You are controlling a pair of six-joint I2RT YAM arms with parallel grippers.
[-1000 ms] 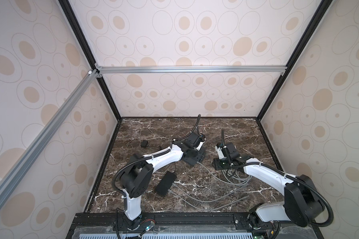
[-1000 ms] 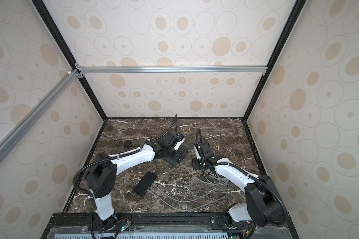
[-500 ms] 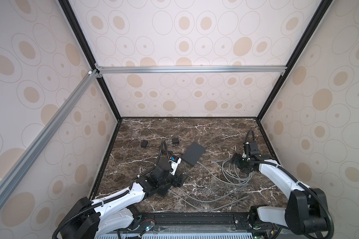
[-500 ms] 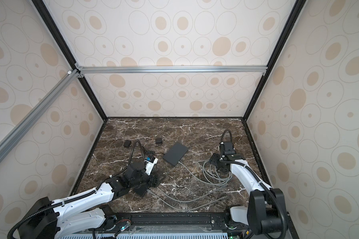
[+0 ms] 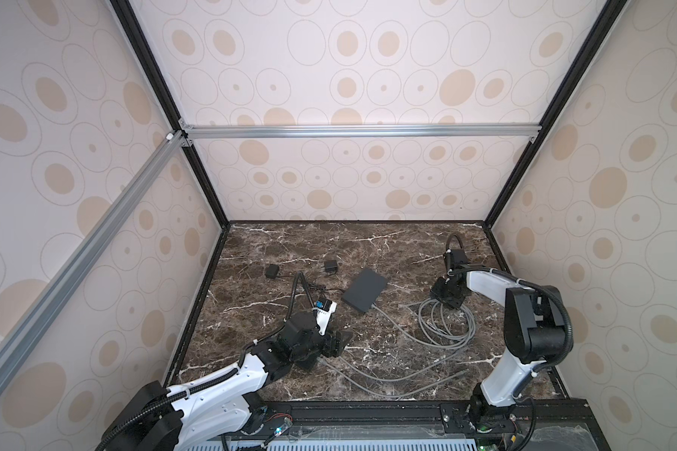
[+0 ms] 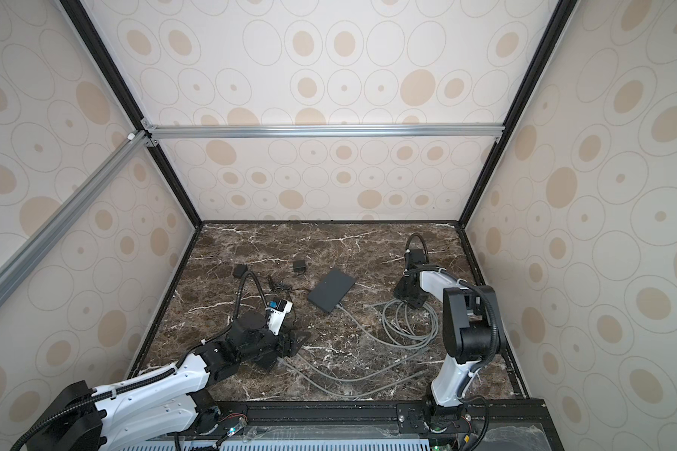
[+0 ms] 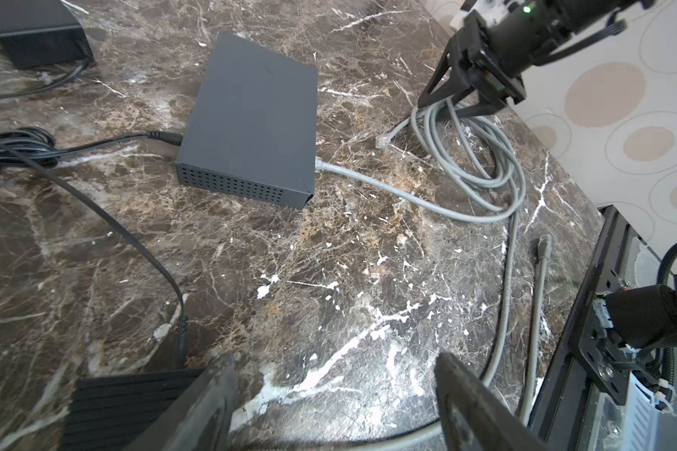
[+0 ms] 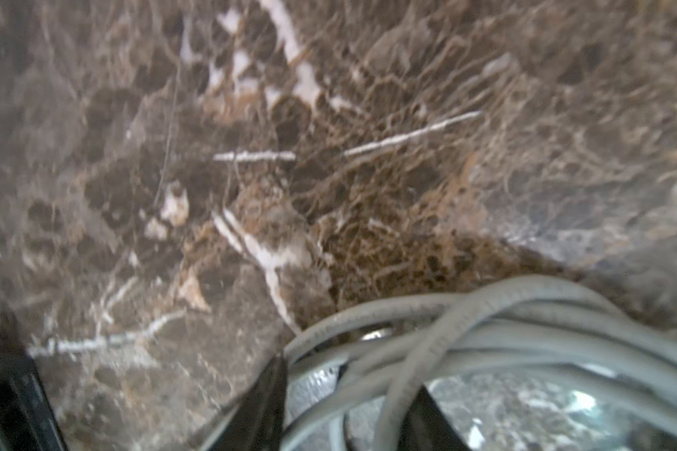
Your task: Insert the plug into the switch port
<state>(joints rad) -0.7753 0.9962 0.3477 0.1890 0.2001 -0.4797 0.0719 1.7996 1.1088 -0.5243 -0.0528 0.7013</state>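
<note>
One boxy matte switch (image 7: 255, 113) — coiled grey cable (image 7: 430, 125).

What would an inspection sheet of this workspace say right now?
Surface: dark marble tabletop, no spills seen.
Job's things: grey switch lying flat, one grey cable entering it; loose plug on the marble near the grey cable coil.
Clutter: small black box, second black box, ribbed black brick.
End effectors: left end effector open, empty; right end effector down on the coil, grip unclear.
Cables: coil loosely looped; black power lead into the switch.
Surroundings: spotted walls, aluminium rail.
</note>
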